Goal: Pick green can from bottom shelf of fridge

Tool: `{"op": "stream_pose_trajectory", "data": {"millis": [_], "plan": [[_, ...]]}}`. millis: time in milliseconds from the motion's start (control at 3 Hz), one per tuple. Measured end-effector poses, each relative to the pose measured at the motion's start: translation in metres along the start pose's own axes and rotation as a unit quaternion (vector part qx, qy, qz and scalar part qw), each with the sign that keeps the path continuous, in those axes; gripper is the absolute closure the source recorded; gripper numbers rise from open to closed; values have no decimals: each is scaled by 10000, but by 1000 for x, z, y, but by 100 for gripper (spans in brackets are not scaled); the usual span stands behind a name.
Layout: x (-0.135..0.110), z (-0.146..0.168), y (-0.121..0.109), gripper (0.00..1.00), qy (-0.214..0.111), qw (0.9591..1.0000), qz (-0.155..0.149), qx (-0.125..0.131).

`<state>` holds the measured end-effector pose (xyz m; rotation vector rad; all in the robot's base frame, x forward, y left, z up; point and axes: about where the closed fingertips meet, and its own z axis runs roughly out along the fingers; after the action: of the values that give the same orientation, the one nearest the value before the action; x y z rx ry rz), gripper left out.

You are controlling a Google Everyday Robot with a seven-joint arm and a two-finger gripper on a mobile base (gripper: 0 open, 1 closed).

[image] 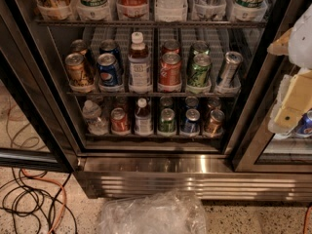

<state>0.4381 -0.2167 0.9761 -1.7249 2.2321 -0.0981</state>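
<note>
Fridge (195, 165) stands open; drinks sit in lanes split by clear dividers, so each can faces front and is reachable from the opening. Bottom shelf (156, 136) holds one front row behind a thin rail, which stops cans sliding out. Green can (166, 121) stands upright in that row, about 6 o'clock of the fridge interior, just behind the rail. A small bottle (143, 117) is at its 9 o'clock and a blue can (191, 121) at its 3 o'clock, both just beside it; another can sits behind it at 12 o'clock. Tight lane, so I judge a straight front approach is needed. The darker green can (200, 70) on the shelf above is not the target.

Gripper (291, 108) sits at 3 o'clock of the view, in front of the right door frame, outside the fridge opening and well apart from the green can; it is higher than the bottom shelf and hangs tilted, pale yellow part lowest. Open or closed: open. Reach not yet started, by my read; the arm has to go toward 8 o'clock from here. Plastic wrap (152, 213) lies on the floor at 6 o'clock, cables (29, 199) at 8 o'clock.
</note>
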Motion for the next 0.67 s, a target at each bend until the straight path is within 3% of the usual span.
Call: {"op": "stream_pose_trajectory", "data": {"millis": [333, 667], "plan": [[0, 0, 0, 0, 0, 10000, 0, 0], [-1, 12, 12, 0, -346, 9991, 233, 45]]}}
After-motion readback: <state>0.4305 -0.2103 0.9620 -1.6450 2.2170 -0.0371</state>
